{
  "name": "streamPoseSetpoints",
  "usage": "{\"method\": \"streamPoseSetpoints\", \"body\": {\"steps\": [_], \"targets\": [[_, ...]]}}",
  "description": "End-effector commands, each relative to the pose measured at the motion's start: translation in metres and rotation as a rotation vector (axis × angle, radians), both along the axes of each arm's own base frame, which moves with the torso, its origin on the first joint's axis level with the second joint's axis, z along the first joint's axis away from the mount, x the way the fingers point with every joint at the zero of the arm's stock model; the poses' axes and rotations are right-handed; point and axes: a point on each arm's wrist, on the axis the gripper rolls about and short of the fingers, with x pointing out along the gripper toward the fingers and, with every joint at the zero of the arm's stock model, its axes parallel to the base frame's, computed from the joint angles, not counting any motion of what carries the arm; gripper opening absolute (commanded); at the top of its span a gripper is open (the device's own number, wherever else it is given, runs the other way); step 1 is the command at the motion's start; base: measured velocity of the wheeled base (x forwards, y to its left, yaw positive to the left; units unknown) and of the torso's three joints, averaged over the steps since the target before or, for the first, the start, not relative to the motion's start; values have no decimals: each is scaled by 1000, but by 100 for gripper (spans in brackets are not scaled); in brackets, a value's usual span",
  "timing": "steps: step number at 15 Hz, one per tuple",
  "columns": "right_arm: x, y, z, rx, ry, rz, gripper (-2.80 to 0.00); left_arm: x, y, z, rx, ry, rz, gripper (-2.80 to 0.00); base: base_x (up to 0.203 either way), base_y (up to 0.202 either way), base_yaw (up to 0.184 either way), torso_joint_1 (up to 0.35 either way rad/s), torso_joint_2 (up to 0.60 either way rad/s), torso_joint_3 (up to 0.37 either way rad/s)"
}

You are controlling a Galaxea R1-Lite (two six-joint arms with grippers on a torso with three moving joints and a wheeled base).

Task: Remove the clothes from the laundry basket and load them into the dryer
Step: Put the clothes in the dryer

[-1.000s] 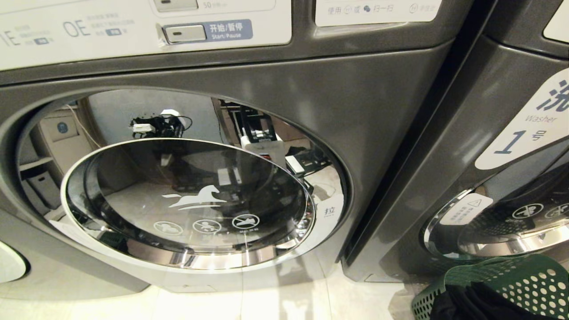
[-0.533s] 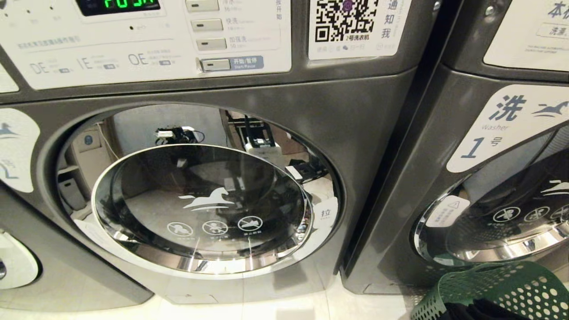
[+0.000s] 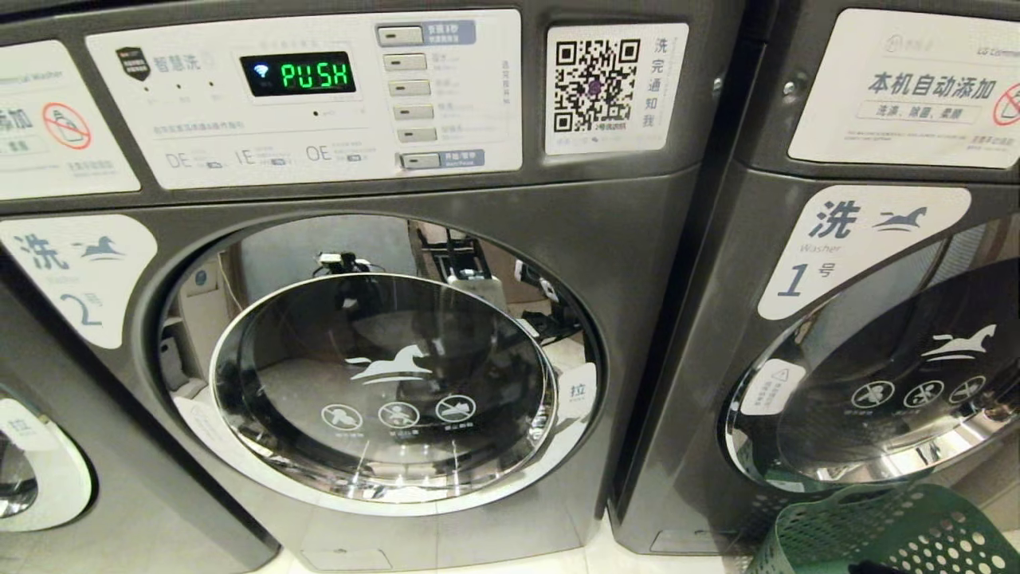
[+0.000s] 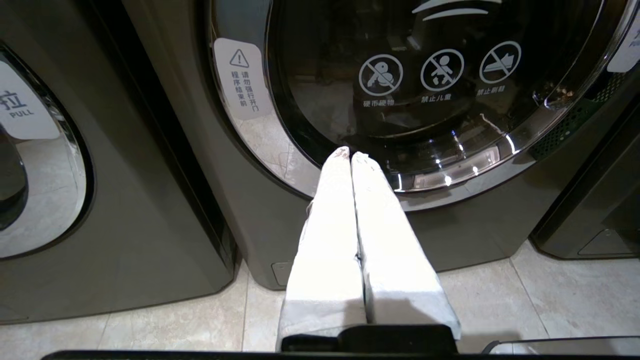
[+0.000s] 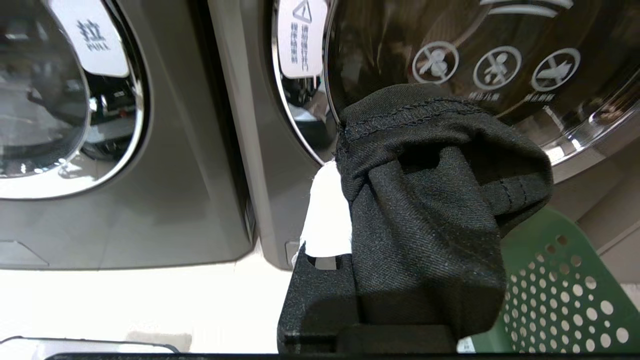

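the head view faces two dark grey front-loading machines standing side by side on a pale tiled floor (image 4: 550,295). the one in the middle, washer 2 (image 3: 382,319), bears a label with a 2 at its upper left, a green "push" readout (image 3: 317,75) on its white control panel, a qr code sticker (image 3: 598,86) and a chrome-rimmed round door printed with a white horse emblem and three prohibition icons. to its right stands washer 1 (image 3: 861,319), labelled with a 1 and the word washer, with the same horse emblem on its door. a third chrome door rim (image 3: 32,470) shows at the far left edge. none of these doors is open, and a dryer cannot be made out in any view.

the laundry basket (image 3: 876,534), dark green with round holes, sits on the floor at the near right, just in front of washer 1's door.

neither arm appears in the head view. the left gripper (image 4: 351,156) points at the lower rim of a washer door, its white fingers (image 4: 330,235) pressed together and empty. the right gripper (image 5: 340,170) has its fingers clenched on the clothes (image 5: 430,210), a bunched black garment with a stitched seam that drapes over the fingers and hides most of them; it hangs in front of washer 1's door, above the basket's green wall (image 5: 550,295).
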Motion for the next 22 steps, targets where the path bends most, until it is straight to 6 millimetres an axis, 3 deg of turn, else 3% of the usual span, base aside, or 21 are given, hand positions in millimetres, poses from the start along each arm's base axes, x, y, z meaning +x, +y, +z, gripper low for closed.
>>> {"method": "streamPoseSetpoints", "body": {"steps": [1,9,19,22], "targets": [[0,0,0,0,1,1,-280,0,0,0,1,0,0,-280,0,0,0,4,-5,203],[0,0,0,-1,1,1,-280,0,0,0,-13,0,3,-280,0,0,0,3,0,189],[0,0,0,-1,1,1,-280,0,0,0,-2,0,1,-280,0,0,0,1,0,9],[0,0,0,-1,1,1,-280,0,0,0,-15,-2,6,-280,1,119,0,2,0,4]]}}
